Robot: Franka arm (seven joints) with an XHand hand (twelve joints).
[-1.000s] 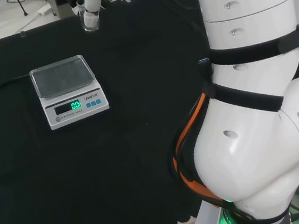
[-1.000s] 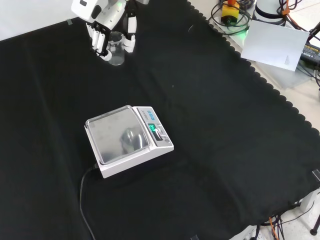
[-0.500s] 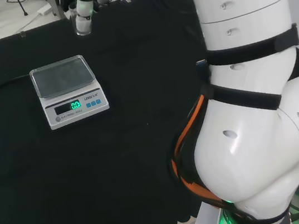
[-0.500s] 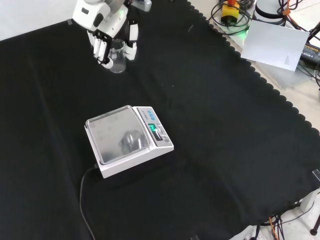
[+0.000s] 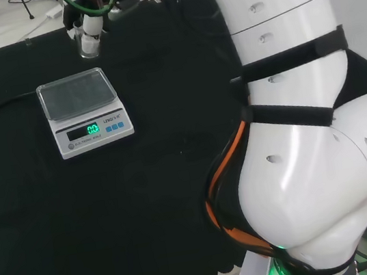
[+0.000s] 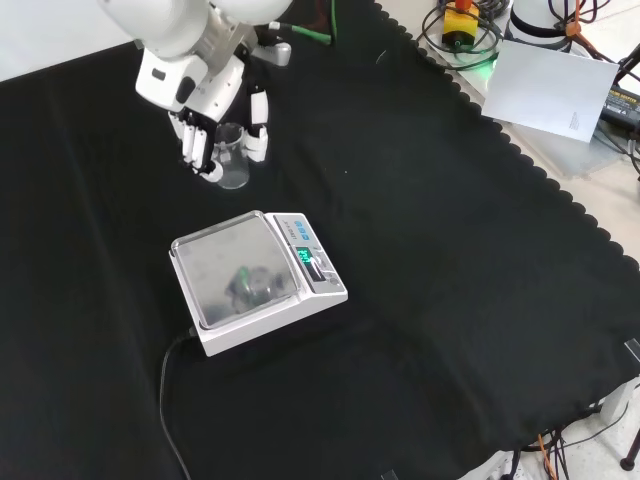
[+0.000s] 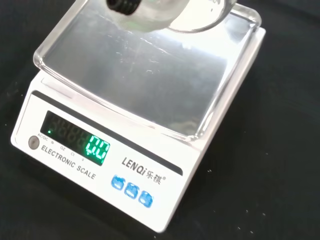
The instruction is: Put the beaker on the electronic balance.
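A small clear beaker (image 6: pixel 232 165) hangs upright above the black cloth, with my hand (image 6: pixel 205 105) shut on it, fingers and thumb curled round its sides. In the head view the beaker (image 5: pixel 89 46) and hand (image 5: pixel 88 20) are just beyond the far edge of the electronic balance (image 5: pixel 87 110). The balance (image 6: pixel 255 280) is white with a shiny steel pan and a lit green display. Seen from the front, the beaker is up and a little left of the pan. In the wrist view the beaker's clear base (image 7: pixel 192 15) is close over one edge of the pan (image 7: pixel 145 67).
A black cable (image 6: pixel 172 400) runs from the balance toward the cloth's near edge in the front view. The arm's big white links (image 5: pixel 299 127) stand at the right of the head view. A white sheet (image 6: pixel 555 85) and cables lie off the cloth at the front view's top right.
The hand has carried the beaker toward the balance: leftward in the head view, downward in the front view. Its reflection in the pan has shifted.
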